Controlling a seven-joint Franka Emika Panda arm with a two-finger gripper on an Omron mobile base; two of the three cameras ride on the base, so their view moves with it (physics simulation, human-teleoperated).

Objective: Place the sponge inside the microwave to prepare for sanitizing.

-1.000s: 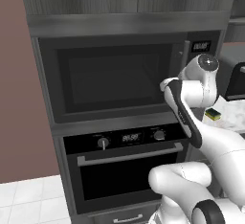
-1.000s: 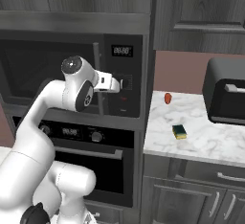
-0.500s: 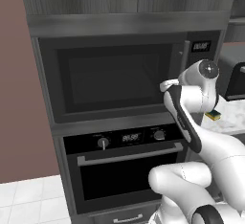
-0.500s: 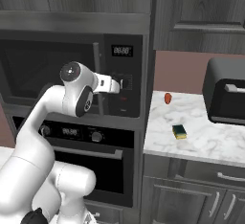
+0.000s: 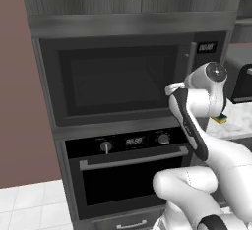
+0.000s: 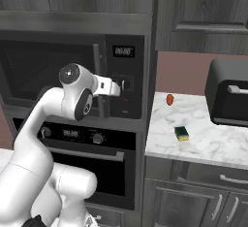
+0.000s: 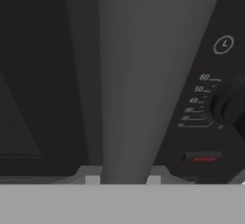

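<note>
The sponge (image 6: 182, 133) lies flat on the marble counter (image 6: 213, 141), at about 4 o'clock from the microwave (image 6: 72, 61), apart from the small red item (image 6: 169, 99) near the wall. The microwave door is very slightly ajar. The gripper (image 7: 119, 177) is clenched on the door handle (image 7: 143, 74), a finger on either side. A dark toaster (image 6: 227, 95) stands at 2 o'clock from the sponge.

Marble counter (image 6: 213, 143) with sponge (image 6: 182, 133), toaster (image 6: 228, 99), red item (image 6: 169, 99).
</note>
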